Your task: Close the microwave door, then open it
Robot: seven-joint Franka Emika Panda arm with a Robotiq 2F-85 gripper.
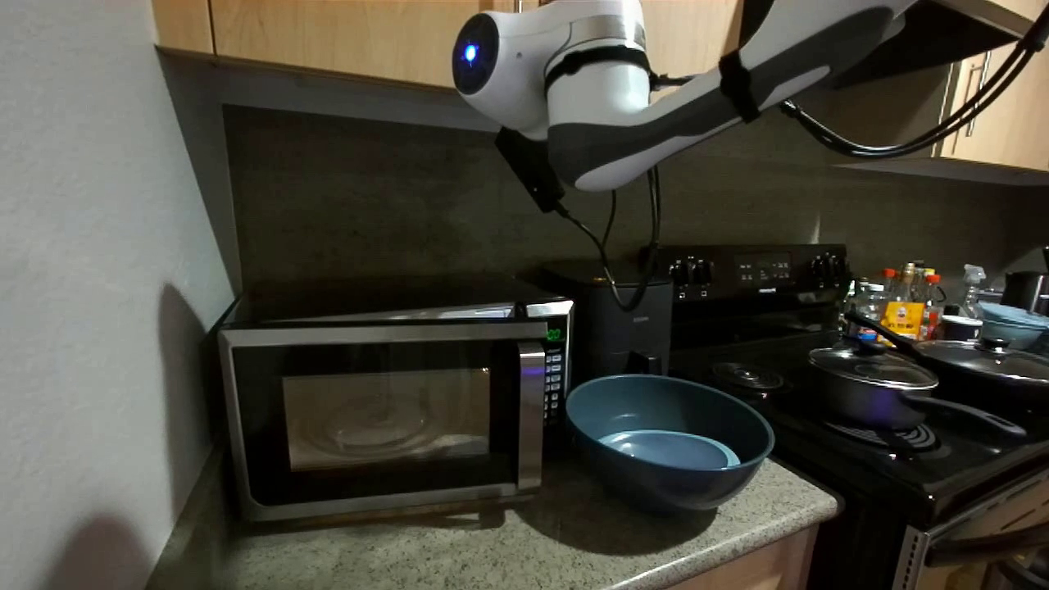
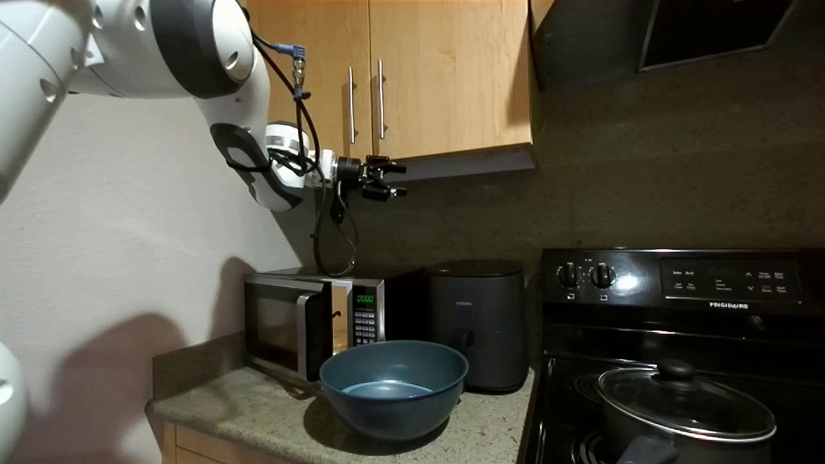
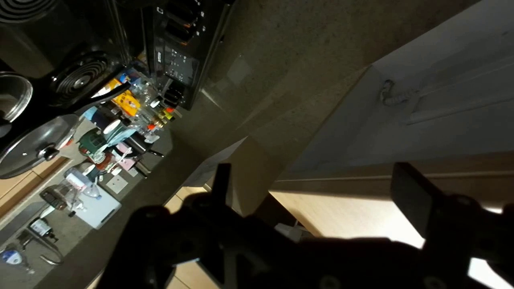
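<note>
Silver-framed, the door (image 2: 282, 328) is standing ajar on the microwave (image 2: 365, 322), a round glass turntable (image 1: 369, 426) showing through its dark window (image 2: 272, 322). Higher up, the gripper (image 2: 401, 180) is hanging released, its blocky fingers (image 3: 413, 200) spreading wide around plain air, well apart from the door. Right of the door, a smooth blue bowl (image 2: 396, 412) is resting on the speckled counter (image 2: 245, 406), a paler round shape (image 1: 676, 451) showing inside. Behind it, a rounded matte-black appliance (image 2: 480, 322) is standing. Farther right, a glass-lidded pot (image 2: 709, 412) is sitting on the glossy stove (image 2: 638, 322).
</note>
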